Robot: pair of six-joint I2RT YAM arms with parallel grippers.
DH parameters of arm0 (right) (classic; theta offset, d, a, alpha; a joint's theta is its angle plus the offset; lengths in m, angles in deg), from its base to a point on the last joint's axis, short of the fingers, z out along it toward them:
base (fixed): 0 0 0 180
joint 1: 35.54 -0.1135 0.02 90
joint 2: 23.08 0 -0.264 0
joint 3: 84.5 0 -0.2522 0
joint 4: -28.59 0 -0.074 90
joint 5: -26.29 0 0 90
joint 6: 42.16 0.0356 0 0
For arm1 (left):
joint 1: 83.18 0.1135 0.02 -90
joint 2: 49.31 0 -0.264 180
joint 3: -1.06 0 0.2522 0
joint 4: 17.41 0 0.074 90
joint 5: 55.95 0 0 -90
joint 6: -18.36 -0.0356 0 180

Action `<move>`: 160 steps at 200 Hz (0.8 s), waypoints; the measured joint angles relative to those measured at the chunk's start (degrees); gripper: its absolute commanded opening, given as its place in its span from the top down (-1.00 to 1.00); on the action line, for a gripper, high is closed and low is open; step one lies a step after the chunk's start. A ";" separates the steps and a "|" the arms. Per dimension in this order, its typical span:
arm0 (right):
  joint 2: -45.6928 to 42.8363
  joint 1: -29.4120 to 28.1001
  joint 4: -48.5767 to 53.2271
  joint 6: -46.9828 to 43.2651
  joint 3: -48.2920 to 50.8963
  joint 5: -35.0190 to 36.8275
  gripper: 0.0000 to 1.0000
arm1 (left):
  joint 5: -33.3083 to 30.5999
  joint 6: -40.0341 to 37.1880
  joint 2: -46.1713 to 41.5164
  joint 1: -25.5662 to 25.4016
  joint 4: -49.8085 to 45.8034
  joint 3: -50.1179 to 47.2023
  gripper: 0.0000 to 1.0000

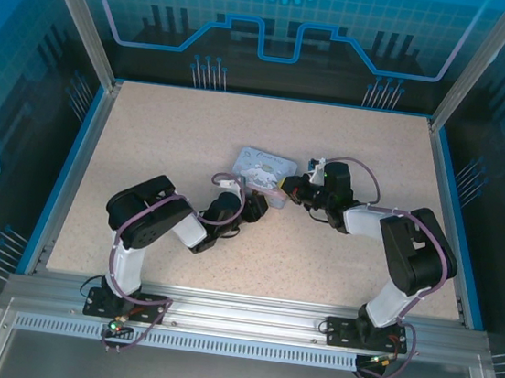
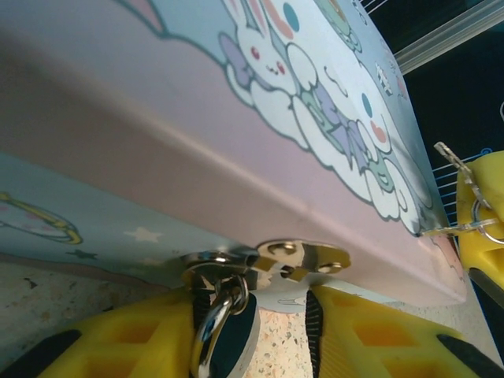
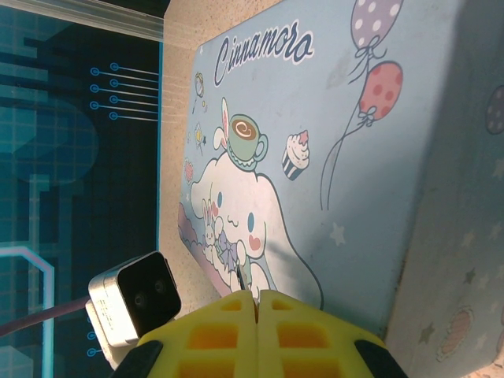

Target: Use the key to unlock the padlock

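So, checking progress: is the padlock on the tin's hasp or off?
On: the padlock has its shackle through the hasp on the tin. Locked or not, cannot tell.

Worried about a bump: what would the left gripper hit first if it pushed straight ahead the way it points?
The left gripper would likely meet the silver metal hasp on the front wall of the pale blue rectangular tin; the small dark metal padlock hanging there sits between its fingers.

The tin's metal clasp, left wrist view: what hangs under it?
The padlock: its silver shackle passes through the clasp, between the left pincer's yellow fingers. Its lower body and keyhole cannot be seen.
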 measured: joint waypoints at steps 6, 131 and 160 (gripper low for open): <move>0.04 0.00 -0.11 0.02 0.00 0.00 1.00 | -0.07 0.00 0.00 0.00 -0.02 0.00 0.26; 0.22 0.02 -0.28 0.04 -0.09 -0.37 1.00 | -1.07 -0.20 0.22 0.02 -1.55 0.31 0.81; 0.20 0.07 -0.07 0.04 -0.26 -0.57 1.00 | -0.72 -0.13 -0.52 0.02 -2.86 0.37 1.00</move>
